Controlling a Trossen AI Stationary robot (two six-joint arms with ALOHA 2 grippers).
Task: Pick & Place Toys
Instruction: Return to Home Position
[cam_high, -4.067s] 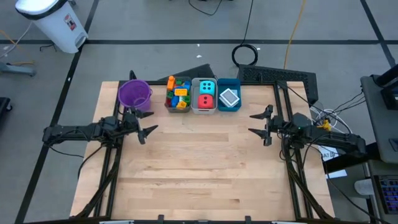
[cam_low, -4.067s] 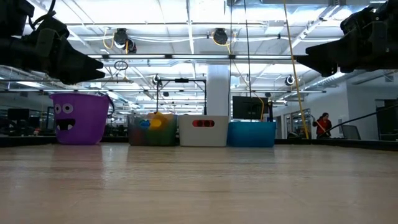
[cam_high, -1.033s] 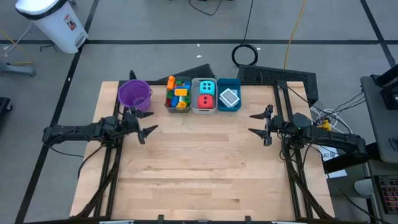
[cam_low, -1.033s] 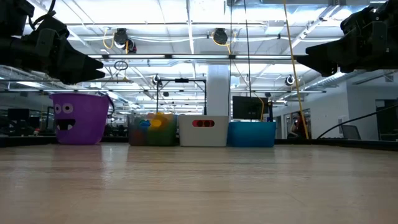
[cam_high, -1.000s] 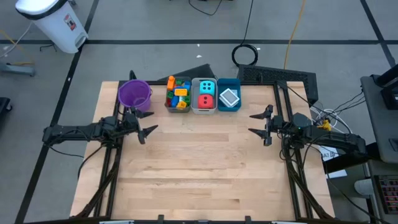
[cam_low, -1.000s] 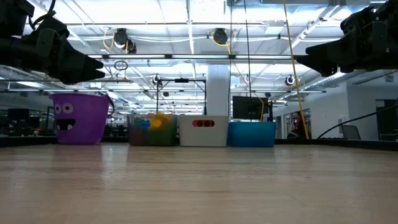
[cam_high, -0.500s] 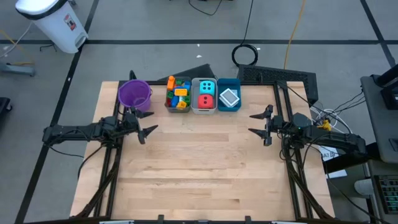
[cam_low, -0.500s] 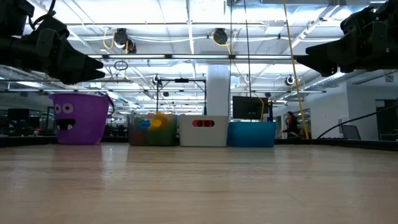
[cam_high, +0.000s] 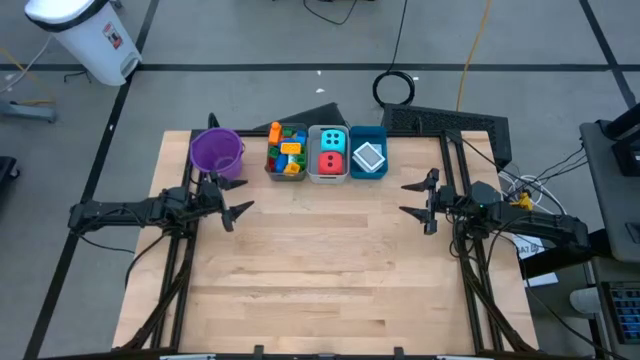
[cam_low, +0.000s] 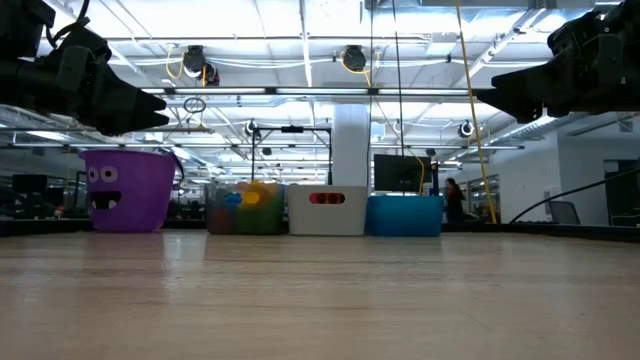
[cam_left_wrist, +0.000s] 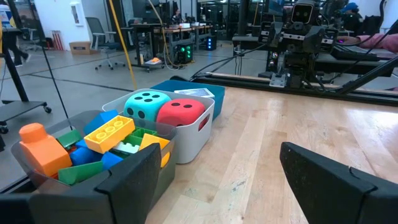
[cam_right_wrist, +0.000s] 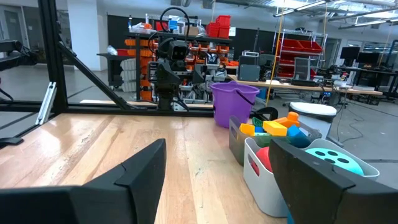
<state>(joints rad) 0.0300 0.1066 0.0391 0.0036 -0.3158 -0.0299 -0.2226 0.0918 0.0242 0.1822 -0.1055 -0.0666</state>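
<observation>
Bricks (cam_high: 286, 150) fill the grey bin (cam_high: 269, 171) at the bench's (cam_high: 320, 270) far edge. To its right, the cyan die (cam_high: 333, 140) and red die (cam_high: 331, 163) sit in the white bin (cam_high: 329, 179), and the white flat pieces (cam_high: 369, 157) in the blue bin (cam_high: 381, 135). The left tool (cam_high: 240, 199) hovers wide and empty over the bench's left side, the right tool (cam_high: 404, 197) likewise opposite.
</observation>
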